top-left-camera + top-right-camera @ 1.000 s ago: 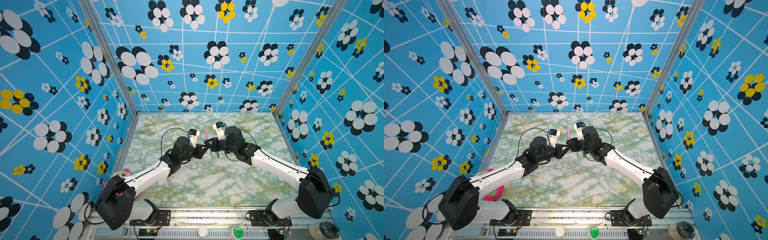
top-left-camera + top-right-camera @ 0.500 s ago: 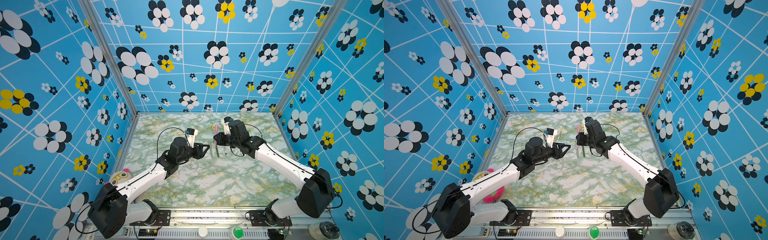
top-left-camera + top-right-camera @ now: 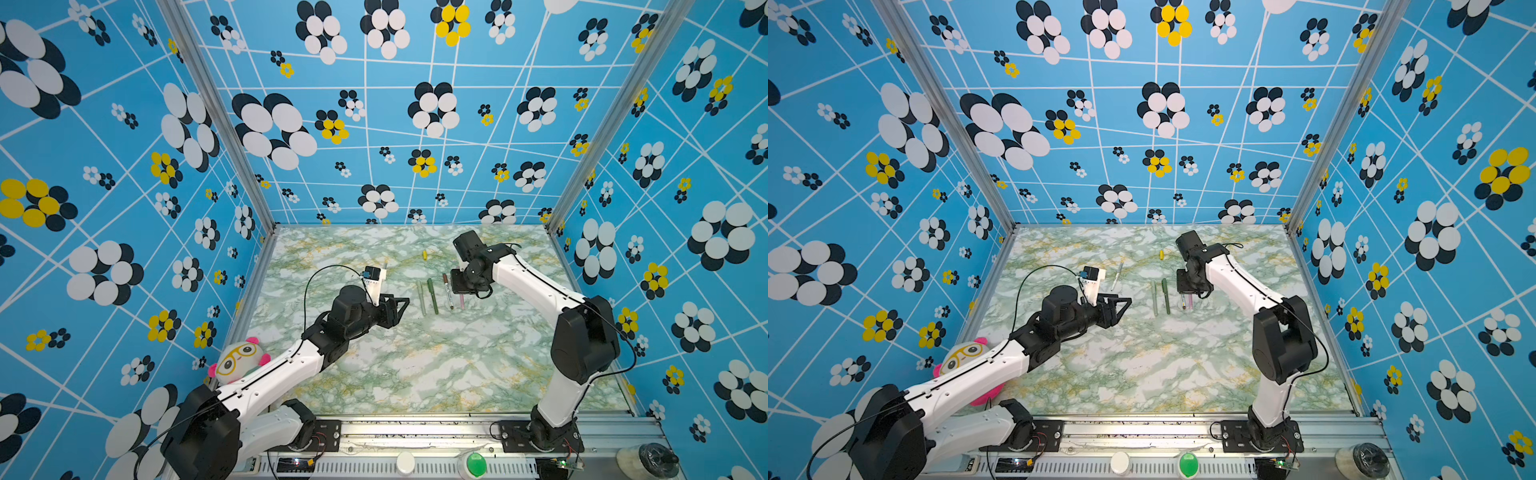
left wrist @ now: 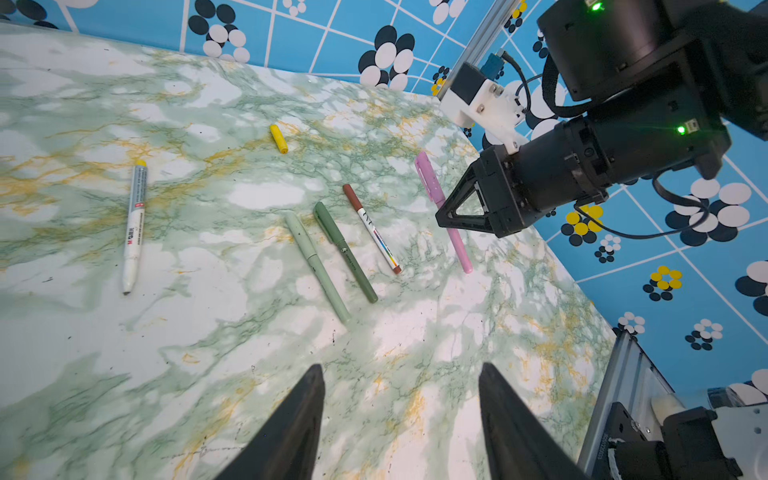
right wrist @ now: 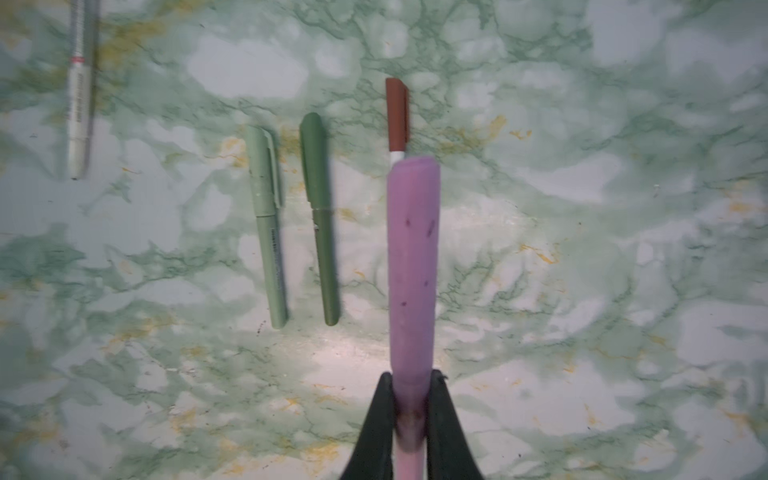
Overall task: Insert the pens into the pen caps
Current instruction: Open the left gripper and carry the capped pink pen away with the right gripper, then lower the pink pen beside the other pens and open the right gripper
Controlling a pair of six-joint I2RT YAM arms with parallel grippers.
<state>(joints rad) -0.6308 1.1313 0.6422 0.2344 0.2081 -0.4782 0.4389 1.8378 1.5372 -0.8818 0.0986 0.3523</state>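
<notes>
The right pincer (image 5: 412,380) points down at the green-veined, marble-patterned tabletop (image 3: 415,365). It is clenched on a pink plastic pen (image 5: 413,257), grasping it about mid-length between its two black fingers (image 5: 370,440). The pen's wider capped end, with a clip, sticks out on one side of the jaws and its thin tail on the other. The tail is low over the tabletop, though I cannot tell whether it touches.

Just beside this pincer, on the side toward the left pincer (image 4: 401,368), lies a thin white pen with a brown cap (image 4: 372,228). Next come a dark green capped pen (image 4: 345,251) and a pale green capped pen (image 4: 318,268). The three lie flat and roughly parallel, near one another but apart, between the two pincers. Past the right pincer, toward the blue flowered back wall (image 3: 415,166), a short yellow plastic cap (image 3: 424,254) lies alone. A white marker-like pen with a yellow end (image 4: 135,224), its dark tip bare, lies well apart from the right pincer, on the far side of the green pens from it.

The left pincer is released, its fingers spread wide with nothing between them. It hovers over bare tabletop short of the pale green capped pen, the nearest of the row to it
</notes>
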